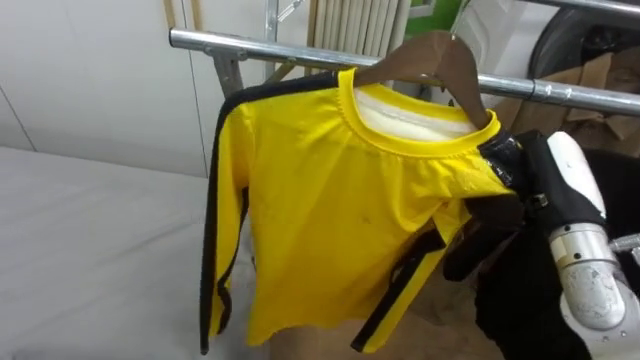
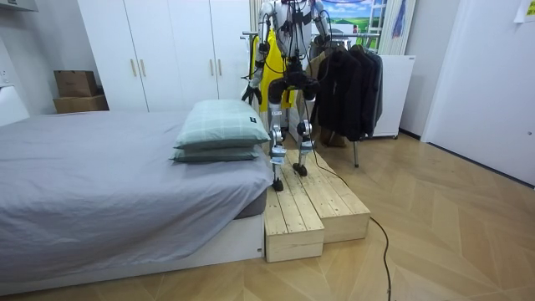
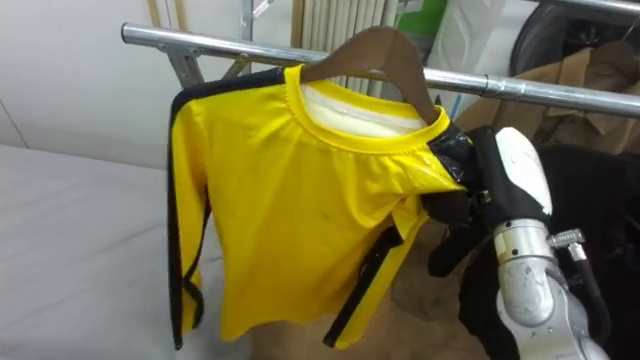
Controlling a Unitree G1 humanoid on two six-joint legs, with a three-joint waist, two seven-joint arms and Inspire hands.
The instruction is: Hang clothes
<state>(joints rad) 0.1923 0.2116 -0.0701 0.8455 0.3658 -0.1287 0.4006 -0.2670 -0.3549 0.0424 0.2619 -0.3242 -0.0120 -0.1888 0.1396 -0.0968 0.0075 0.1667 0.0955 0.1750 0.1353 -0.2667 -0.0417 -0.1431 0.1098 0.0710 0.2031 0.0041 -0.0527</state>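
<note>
Right hand [image 1: 512,168]: clamped on the yellow shirt [image 1: 330,220] at its right shoulder, dark fingers curled over the cloth where the end of the wooden hanger [image 1: 440,60] sits inside it. Forearm rises from lower right, wrist bent toward the shirt. Shirt is on the hanger, front facing the robot, black-striped sleeves hanging down. Hanger top is level with the metal rail [image 1: 250,45]; cannot tell whether the hook is over it. Grey bed [image 1: 90,250] lies below left. Room view: robot stands on a wooden platform [image 2: 313,205] at the rack, dark clothes [image 2: 351,84] alongside. Left hand [image 2: 251,96] hangs low; it is open.
</note>
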